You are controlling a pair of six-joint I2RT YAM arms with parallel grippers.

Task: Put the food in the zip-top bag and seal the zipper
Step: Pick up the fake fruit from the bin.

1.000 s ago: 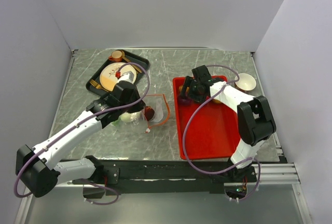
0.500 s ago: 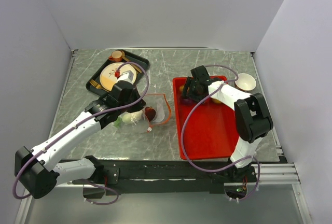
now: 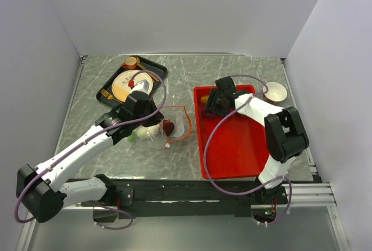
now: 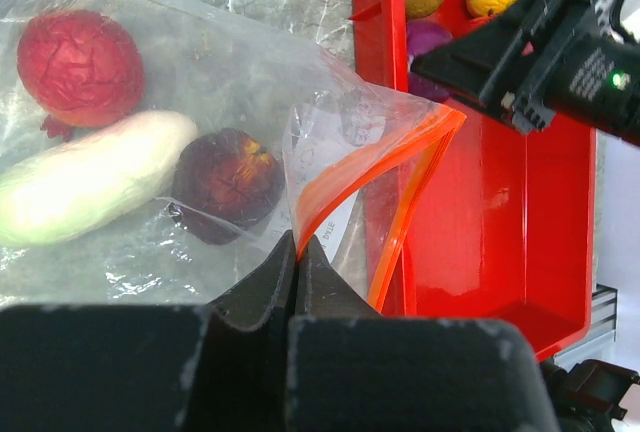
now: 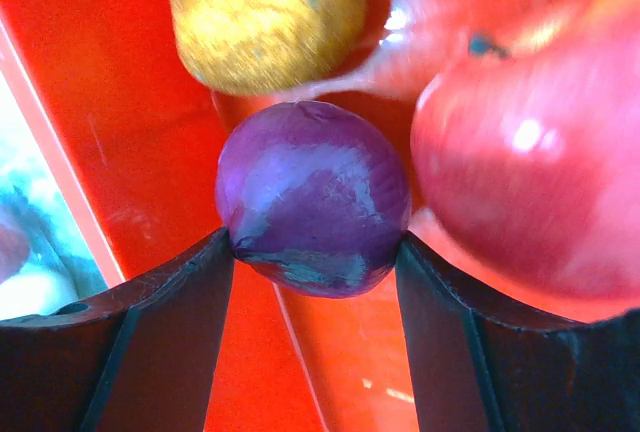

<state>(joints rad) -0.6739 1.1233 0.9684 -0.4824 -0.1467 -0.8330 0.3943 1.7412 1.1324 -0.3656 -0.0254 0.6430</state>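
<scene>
The left jaws are pressed together and pinch a fold of the bag (image 4: 230,72) just beside its mouth. The bag lies on the surface (image 3: 93,106), just left of the red tray (image 4: 480,202), and its mouth faces this tray. The zipper (image 4: 400,182) is not closed: its two orange strips stand apart and make an open wedge. Three pieces of food are already inside the bag: a red fruit (image 4: 80,52), a white piece (image 4: 90,187) and a maroon fruit (image 4: 225,182). The white piece touches the maroon fruit, and the red fruit is just above them in the left wrist view.

The right jaws are in the far left corner of the tray. They hold a purple fruit (image 5: 312,210) between them, with one finger touching each side. If the fruit is lifted from the tray floor, I cannot tell. A yellow-brown round fruit (image 5: 265,17) sits just behind it, and a big red fruit (image 5: 540,152) is close on the right side.

A plate (image 3: 129,82) rests in a black tray (image 3: 154,68) at the far left.
</scene>
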